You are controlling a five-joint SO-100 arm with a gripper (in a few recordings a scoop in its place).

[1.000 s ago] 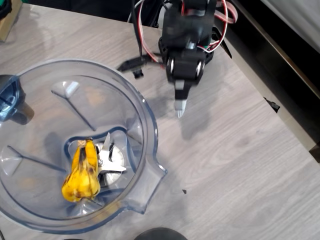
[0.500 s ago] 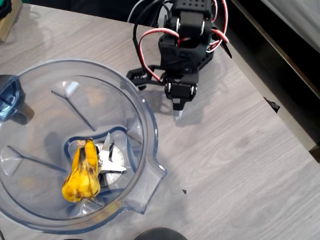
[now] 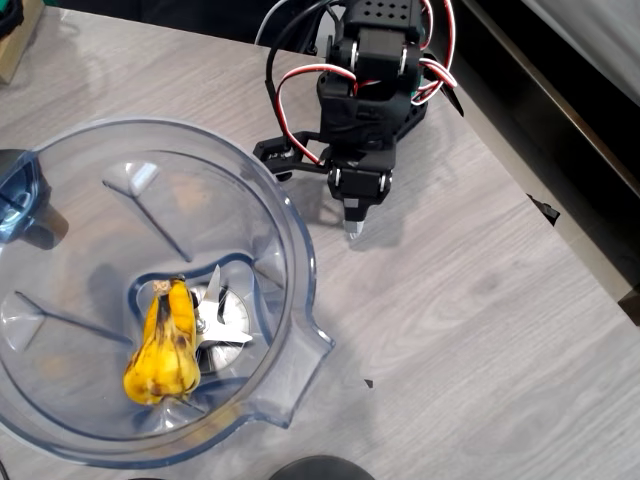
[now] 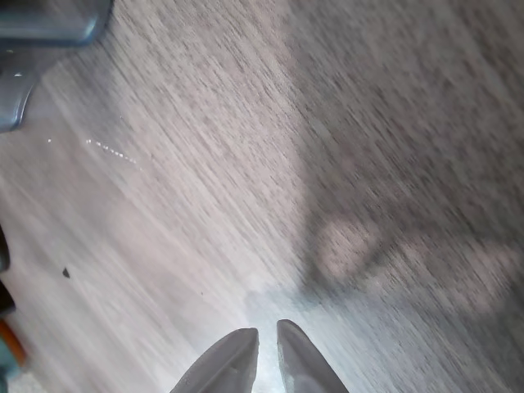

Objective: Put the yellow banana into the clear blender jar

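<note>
I see the banana [image 3: 162, 345] already down in the jar [image 3: 290, 250], lying on the bottom w/ one end against the silver blade [image 3: 222, 318]. Its long axis runs roughly top-to-bottom in the overhead view, stem end up, fat end toward the lower edge. So the placing looks done, by my read.

The gripper [image 3: 355, 228] hangs over bare table [image 3: 480, 330], outside the jar, to the right of its rim and above the pour spout in the overhead pic. From the fingers the banana lies down-left, w/ the jar wall between them. No other arm to weigh up, just this one.

Fingers: in the wrist view the two tips [image 4: 232, 360] sit nearly together w/ just a thin slit between, nothing held. I call that closed on nothing.

What the views split: overhead gives me jar, banana, blade and the arm w/ its red and white wires. Wrist cam gives only blurred wood grain, the gripper's shadow and a bluish-grey edge at top-left, which I can't identify. It does show the fingertip gap, which overhead hides since I see only one pale tip pointing down there.

Next, I judge, is simply parking the arm clear of the jar; main risk is clipping the rim.
</note>
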